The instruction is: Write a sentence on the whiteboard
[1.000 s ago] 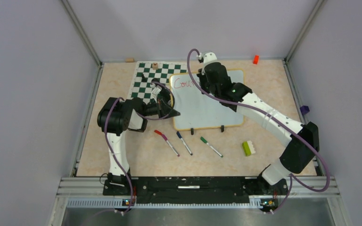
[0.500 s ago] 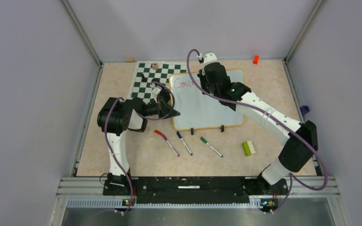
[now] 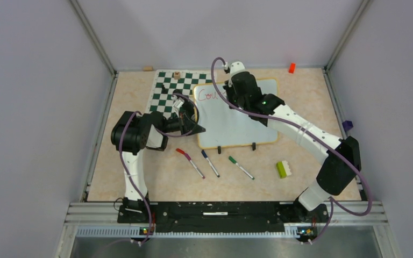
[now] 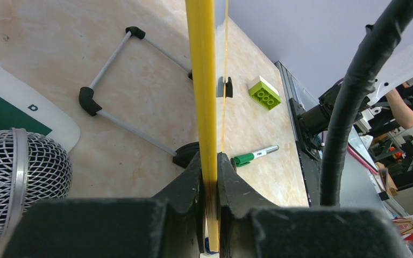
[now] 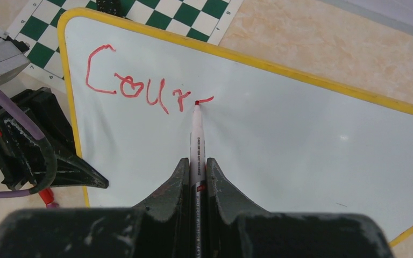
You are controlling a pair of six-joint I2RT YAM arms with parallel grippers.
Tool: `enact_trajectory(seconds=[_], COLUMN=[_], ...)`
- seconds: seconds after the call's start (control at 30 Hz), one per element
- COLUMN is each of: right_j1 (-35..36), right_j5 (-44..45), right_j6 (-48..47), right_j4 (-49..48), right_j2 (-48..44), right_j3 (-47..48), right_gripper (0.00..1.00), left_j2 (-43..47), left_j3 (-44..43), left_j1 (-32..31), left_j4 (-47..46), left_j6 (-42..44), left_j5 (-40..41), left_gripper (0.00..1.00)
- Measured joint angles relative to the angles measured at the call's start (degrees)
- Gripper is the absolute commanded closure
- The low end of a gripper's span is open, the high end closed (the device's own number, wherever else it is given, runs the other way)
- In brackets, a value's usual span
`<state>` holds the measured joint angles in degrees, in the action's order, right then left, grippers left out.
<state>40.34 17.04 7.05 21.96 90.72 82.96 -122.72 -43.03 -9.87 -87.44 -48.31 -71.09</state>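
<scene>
The whiteboard (image 3: 239,121) stands tilted on the table, glossy white with a yellow rim, two black clips on its near edge. On it the sentence (image 5: 134,88) reads only "Cour" and a short stroke, in red, near the far left corner (image 3: 211,95). My right gripper (image 5: 196,161) is shut on a red marker (image 5: 197,134) whose tip touches the board at the end of the stroke. It hangs over the board's far part (image 3: 236,95). My left gripper (image 4: 209,161) is shut on the board's yellow rim (image 4: 201,80) at its left edge (image 3: 196,129).
A green-and-white chessboard mat (image 3: 166,94) with a few pieces lies partly under the board. Red (image 3: 190,163), blue (image 3: 210,163) and green (image 3: 241,167) markers lie in front of the board. A green brick (image 3: 283,169) sits near right, an orange block (image 3: 291,67) far right.
My right wrist has shifted slightly down and the red writing has grown by a letter. The left arm and the board have not moved.
</scene>
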Motion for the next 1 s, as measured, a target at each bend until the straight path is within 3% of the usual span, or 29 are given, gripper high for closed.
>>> enact_trajectory(seconds=[1.0], right_j1=[0.00], right_j5=[-0.15], right_j6=[0.22], right_j4=[1.95], right_j2=[0.87], right_j3=[1.57], right_gripper=[1.00], left_j2=[0.00], left_j3=[0.00], left_j1=[0.00], left_j4=[0.02], left_j6=[0.00], left_j5=[0.04], left_gripper=[0.96])
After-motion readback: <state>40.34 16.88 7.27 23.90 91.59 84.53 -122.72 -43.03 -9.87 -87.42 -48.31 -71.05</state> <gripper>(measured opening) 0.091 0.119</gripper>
